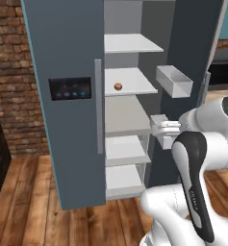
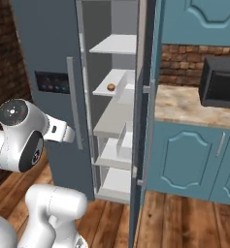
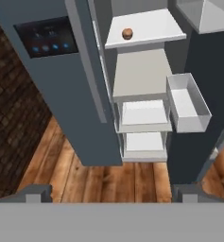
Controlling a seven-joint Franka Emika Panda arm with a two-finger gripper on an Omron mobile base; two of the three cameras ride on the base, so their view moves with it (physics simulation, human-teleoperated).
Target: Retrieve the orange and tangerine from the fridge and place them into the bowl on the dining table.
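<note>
The fridge point(image 1: 67, 48) point(image 2: 43, 38) point(image 3: 52, 75) stands with its left door shut and its right door swung open, white shelves showing inside. On the second shelf from the top lies the tangerine point(image 1: 118, 86) point(image 2: 110, 87) point(image 3: 127, 33), a small dull brownish-orange ball, alone. My gripper point(image 3: 112, 193) is open, its fingertips point(image 3: 38, 193) far apart with nothing between them. It hangs well short of the fridge, in front of the open compartment and lower than the tangerine's shelf. The orange, the bowl and the dining table are out of view.
White bins point(image 1: 175, 80) point(image 3: 186, 101) jut from the inside of the open right door. Right of the fridge, teal cabinets point(image 2: 184, 160) carry a beige counter with a dark microwave point(image 2: 221, 82). Brick wall lies to the left, wooden floor point(image 3: 108, 175) below.
</note>
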